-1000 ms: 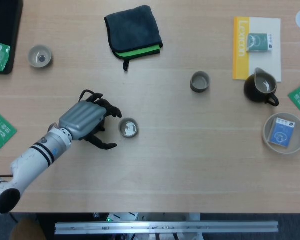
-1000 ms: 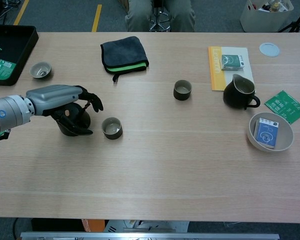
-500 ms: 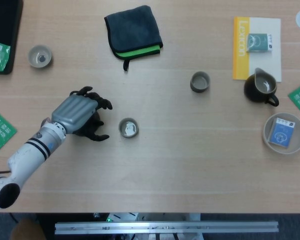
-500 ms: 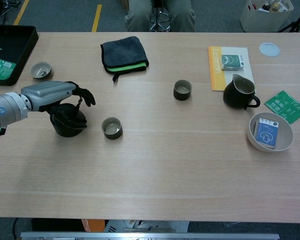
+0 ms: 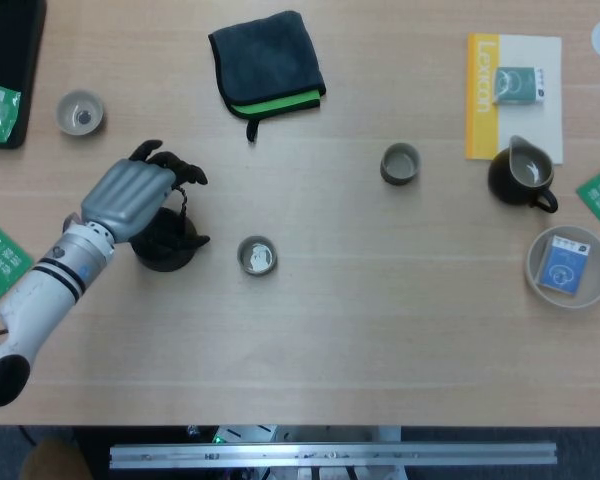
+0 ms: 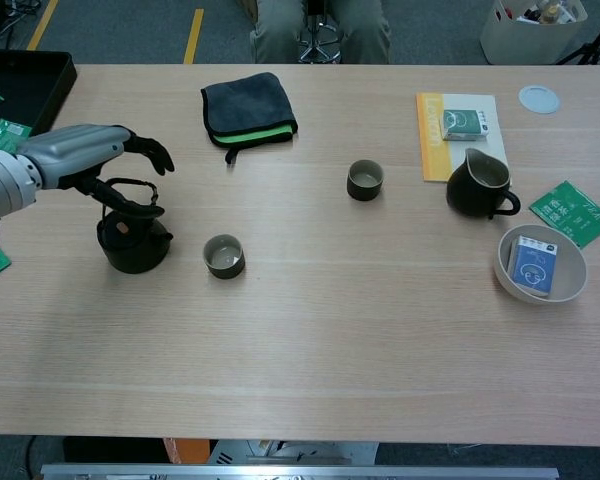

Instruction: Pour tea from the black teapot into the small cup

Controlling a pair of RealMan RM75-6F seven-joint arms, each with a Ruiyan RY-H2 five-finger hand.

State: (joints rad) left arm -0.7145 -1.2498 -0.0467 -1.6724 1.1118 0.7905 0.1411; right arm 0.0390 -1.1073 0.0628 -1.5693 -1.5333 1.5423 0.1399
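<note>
I judge the black teapot (image 6: 133, 243) rigid, heavy and fragile; grasp its arched handle. My left hand (image 6: 92, 156) hovers above it, fingers spread, holding nothing.

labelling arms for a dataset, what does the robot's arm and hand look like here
Only the left arm shows. Its left hand has a ridged, silver-grey back plate and black fingers. Behind it, a short silver wrist leads into a smooth white forearm with dark bands, one with a blue mark. The forearm's near end shows a dark round opening. No loose cables or sleeves show. The right arm is out of both views.
</note>
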